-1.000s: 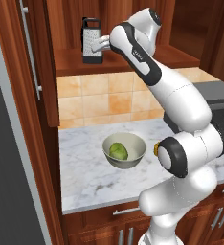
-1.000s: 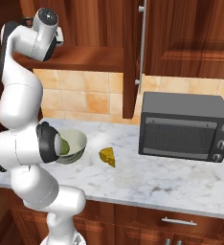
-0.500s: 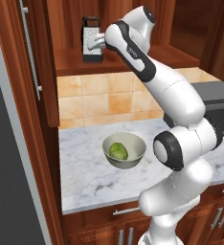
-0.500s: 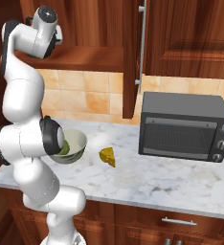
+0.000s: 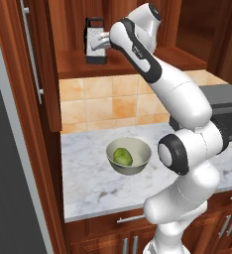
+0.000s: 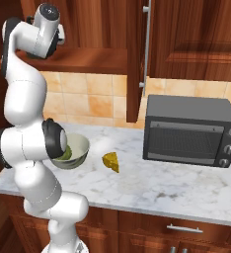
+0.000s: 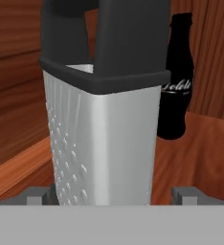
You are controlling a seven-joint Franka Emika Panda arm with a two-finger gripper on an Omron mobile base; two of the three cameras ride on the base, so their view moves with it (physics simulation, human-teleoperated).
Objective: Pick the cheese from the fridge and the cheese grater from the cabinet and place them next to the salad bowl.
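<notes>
The cheese grater (image 5: 94, 40) stands upright on the shelf of the open reddish-brown cabinet (image 5: 138, 62). Up close, the cheese grater (image 7: 104, 139) is silvery and perforated with a black top handle. My gripper (image 5: 103, 40) reaches it from the right. The gripper (image 7: 111, 194) is open, one fingertip low on each side of the grater's body, the left one very near the metal. The cheese (image 6: 111, 161), a small yellow wedge, lies on the marble counter just right of the salad bowl (image 6: 80, 150). From the left, the salad bowl (image 5: 134, 167) shows a single round green vegetable inside. A dark grey fridge side (image 5: 9, 168) fills the left edge.
A dark cola bottle (image 7: 177, 81) stands behind the grater on the same shelf. A grey microwave (image 6: 191, 131) sits on the counter to the right of the cheese. The cabinet door with its silver bar handle (image 6: 146, 49) hangs open above the microwave.
The hand has pushed a little further left into the cabinet, so its fingers now flank the grater. The bowl and the cheese have stayed put.
</notes>
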